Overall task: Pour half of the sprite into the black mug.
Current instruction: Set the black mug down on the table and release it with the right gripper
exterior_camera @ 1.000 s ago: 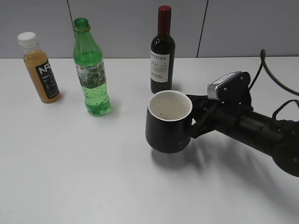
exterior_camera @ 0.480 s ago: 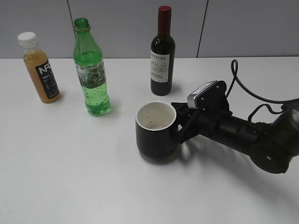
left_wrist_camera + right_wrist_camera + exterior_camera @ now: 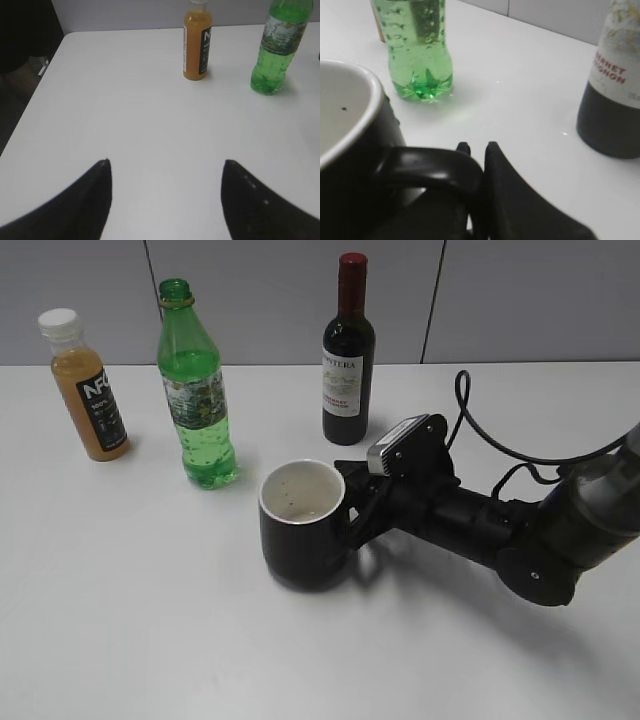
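Note:
The sprite (image 3: 196, 390) is a green plastic bottle without a cap, upright at the back left; it also shows in the left wrist view (image 3: 277, 47) and the right wrist view (image 3: 417, 47). The black mug (image 3: 303, 525) with its white inside is held upright near the middle of the table, to the right of and nearer than the sprite. My right gripper (image 3: 352, 515) is shut on the mug's handle (image 3: 427, 167), with the mug (image 3: 350, 165) at the left of its view. My left gripper (image 3: 165, 165) is open and empty above bare table, out of the exterior view.
An orange juice bottle (image 3: 85, 385) with a white cap stands at the far left, also seen in the left wrist view (image 3: 196, 42). A dark wine bottle (image 3: 347, 355) stands behind the mug, and in the right wrist view (image 3: 615, 85). The table's left edge (image 3: 30, 100) shows.
My right gripper has carried the black mug leftward and down toward the sprite. The mug now appears to be just above the table. The bottles have not moved.

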Controlling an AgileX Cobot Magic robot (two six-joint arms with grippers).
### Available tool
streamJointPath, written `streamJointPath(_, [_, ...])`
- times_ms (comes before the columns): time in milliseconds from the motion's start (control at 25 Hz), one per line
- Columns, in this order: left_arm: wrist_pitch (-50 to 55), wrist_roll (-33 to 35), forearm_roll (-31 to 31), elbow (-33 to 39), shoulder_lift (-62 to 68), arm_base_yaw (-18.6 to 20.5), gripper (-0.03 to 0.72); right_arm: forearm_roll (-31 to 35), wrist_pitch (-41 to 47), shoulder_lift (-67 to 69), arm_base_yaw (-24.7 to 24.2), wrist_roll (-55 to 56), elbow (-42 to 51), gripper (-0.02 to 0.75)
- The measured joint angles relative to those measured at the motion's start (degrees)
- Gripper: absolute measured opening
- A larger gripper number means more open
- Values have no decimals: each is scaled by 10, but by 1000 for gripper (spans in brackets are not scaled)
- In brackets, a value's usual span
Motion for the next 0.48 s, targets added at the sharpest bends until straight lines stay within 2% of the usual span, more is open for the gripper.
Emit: streamJointPath(480, [0,0,0,0,0,0,521,9,-8,16,4,4,3,48])
